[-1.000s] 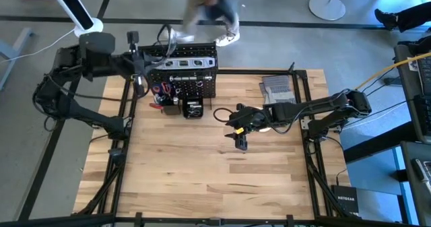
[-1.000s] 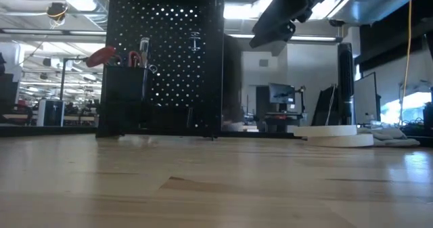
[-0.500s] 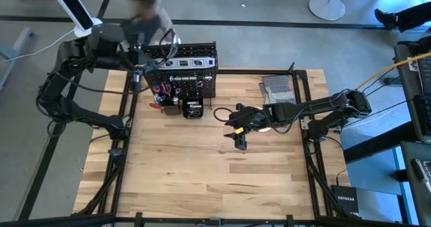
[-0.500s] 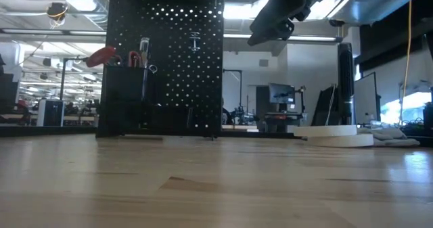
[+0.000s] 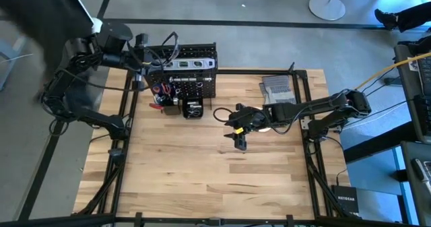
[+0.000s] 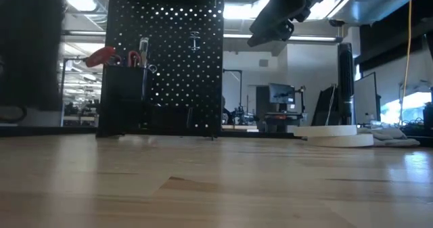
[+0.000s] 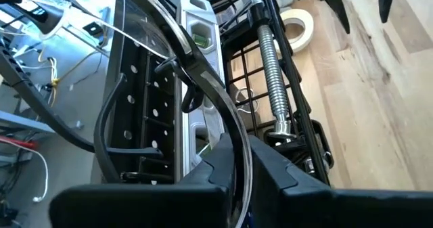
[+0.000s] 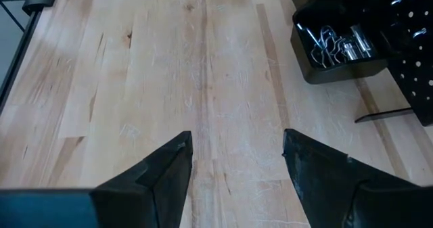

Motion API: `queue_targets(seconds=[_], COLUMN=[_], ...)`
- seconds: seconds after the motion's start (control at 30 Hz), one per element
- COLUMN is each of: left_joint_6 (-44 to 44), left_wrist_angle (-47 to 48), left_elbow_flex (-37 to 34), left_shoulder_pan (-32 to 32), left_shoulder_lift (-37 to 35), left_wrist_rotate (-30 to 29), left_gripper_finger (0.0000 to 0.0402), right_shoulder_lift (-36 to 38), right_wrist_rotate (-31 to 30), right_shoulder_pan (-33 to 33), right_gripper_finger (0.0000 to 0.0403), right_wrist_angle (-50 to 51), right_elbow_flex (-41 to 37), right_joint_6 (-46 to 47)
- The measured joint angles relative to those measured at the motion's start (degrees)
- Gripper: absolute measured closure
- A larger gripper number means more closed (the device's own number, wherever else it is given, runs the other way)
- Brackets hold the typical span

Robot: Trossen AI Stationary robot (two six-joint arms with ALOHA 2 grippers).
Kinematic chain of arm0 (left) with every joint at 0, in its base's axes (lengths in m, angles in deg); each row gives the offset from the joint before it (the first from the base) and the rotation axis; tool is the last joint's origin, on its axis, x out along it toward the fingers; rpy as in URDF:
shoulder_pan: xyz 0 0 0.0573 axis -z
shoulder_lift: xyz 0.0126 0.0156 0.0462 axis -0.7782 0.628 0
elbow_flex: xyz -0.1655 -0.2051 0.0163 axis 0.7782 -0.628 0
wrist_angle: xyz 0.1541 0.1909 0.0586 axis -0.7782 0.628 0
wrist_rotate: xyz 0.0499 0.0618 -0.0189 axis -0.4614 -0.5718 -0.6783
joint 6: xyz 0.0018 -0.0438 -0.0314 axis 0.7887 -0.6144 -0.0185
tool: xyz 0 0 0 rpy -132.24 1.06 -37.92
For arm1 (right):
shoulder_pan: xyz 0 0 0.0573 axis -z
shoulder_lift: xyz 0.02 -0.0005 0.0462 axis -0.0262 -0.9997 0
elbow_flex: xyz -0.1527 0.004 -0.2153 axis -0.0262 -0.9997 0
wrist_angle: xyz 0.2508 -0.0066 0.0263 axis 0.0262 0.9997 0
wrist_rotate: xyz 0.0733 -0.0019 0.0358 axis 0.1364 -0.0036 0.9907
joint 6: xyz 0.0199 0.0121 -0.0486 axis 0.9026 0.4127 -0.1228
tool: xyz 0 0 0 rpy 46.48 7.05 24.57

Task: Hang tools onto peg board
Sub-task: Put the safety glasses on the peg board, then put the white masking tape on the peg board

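Observation:
The peg board (image 5: 183, 75) stands upright at the table's far left, a black panel full of holes with bins on its front. A silver bar level (image 5: 190, 63) lies along its top, and red-handled pliers (image 5: 160, 89) sit in a front bin. My left gripper (image 5: 148, 52) is at the board's top left corner, shut on black-framed safety glasses (image 5: 165, 44). My right gripper (image 5: 240, 138) hangs open over the table's middle with nothing between its fingers. A white tape roll (image 6: 331, 134) lies flat under the right arm. My left gripper pinches the glasses' black frame (image 7: 238, 162) between its two fingers, which slant down from the table's left side. The clear lens (image 7: 135, 59) and a side arm (image 7: 105, 130) stand out ahead of the fingers, over the board's top edge. Whether the glasses touch the board does not show.
Grey gloves (image 5: 276, 89) lie at the table's far right. A black bin of metal hooks (image 8: 338, 45) stands in front of the board. A coiled steel spring (image 7: 270, 72) lies on the board's wire shelf. The near half of the table (image 5: 202, 186) is bare wood.
My left arm has swung toward the peg board and turned at the wrist, keeping the glasses in its fingers at the board's top left corner. A person has walked past behind the table from right to left.

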Motion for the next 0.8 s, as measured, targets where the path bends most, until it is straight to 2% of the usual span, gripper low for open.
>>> queue_targets(seconds=[0.27, 0.6, 0.8], left_joint_6=[-0.6, 0.13, -1.36], left_wrist_angle=[-0.15, 0.0, -3.69], left_elbow_flex=[0.0, 0.97, 3.46], left_shoulder_pan=[0.0, 0.02, 0.04], left_shoulder_lift=[0.0, -0.09, -0.89], left_wrist_rotate=[-0.44, -1.62, -1.89], left_gripper_finger=[0.0357, 0.0278, 0.0261], right_shoulder_lift=[-0.02, -0.02, -0.02], right_wrist_rotate=[0.0, 0.0, 0.0], right_shoulder_pan=[0.0, 0.0, 0.0], right_gripper_finger=[0.0171, 0.0171, 0.0171], right_wrist_angle=[0.0, 0.09, 0.18], right_elbow_flex=[0.0, 0.0, 0.0], right_joint_6=[-0.04, -0.09, -0.11])
